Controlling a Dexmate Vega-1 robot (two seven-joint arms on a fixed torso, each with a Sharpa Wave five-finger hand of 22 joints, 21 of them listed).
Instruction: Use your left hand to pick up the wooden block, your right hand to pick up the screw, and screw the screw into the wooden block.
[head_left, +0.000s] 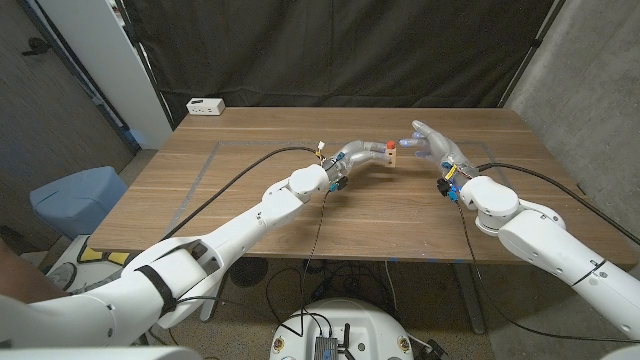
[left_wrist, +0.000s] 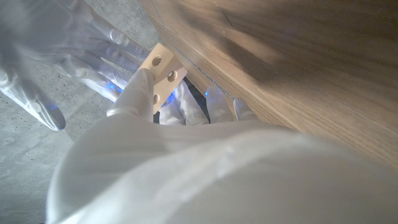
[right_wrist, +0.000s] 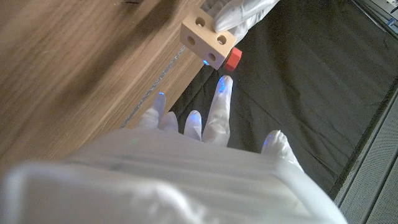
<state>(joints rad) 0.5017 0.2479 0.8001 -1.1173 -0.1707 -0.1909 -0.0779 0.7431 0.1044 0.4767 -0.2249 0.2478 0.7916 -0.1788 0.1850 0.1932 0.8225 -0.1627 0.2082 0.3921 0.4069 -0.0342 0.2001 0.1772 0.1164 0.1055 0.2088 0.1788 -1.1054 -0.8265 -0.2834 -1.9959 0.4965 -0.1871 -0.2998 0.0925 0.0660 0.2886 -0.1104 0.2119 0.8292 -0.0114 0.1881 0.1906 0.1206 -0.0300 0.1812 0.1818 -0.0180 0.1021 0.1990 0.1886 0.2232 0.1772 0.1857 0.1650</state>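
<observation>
My left hand (head_left: 358, 156) holds the pale wooden block (head_left: 392, 154) above the far middle of the table. The block (left_wrist: 163, 70) shows four round holes, with my left fingers (left_wrist: 138, 93) wrapped on it. A red screw (right_wrist: 233, 59) sits against the block (right_wrist: 208, 38), its red head (head_left: 389, 146) showing at the block's top edge. My right hand (head_left: 430, 141) hovers just right of the block with its fingers spread, holding nothing. A small gap separates my right fingertips (right_wrist: 221, 93) from the block and screw. The same spread right hand (left_wrist: 56, 56) faces the block.
A white power strip (head_left: 205, 106) lies at the far left corner of the wooden table (head_left: 250, 195). Black cables run from both wrists toward the near edge. A dark curtain hangs behind the table. A blue object (head_left: 75, 195) stands off the table's left side.
</observation>
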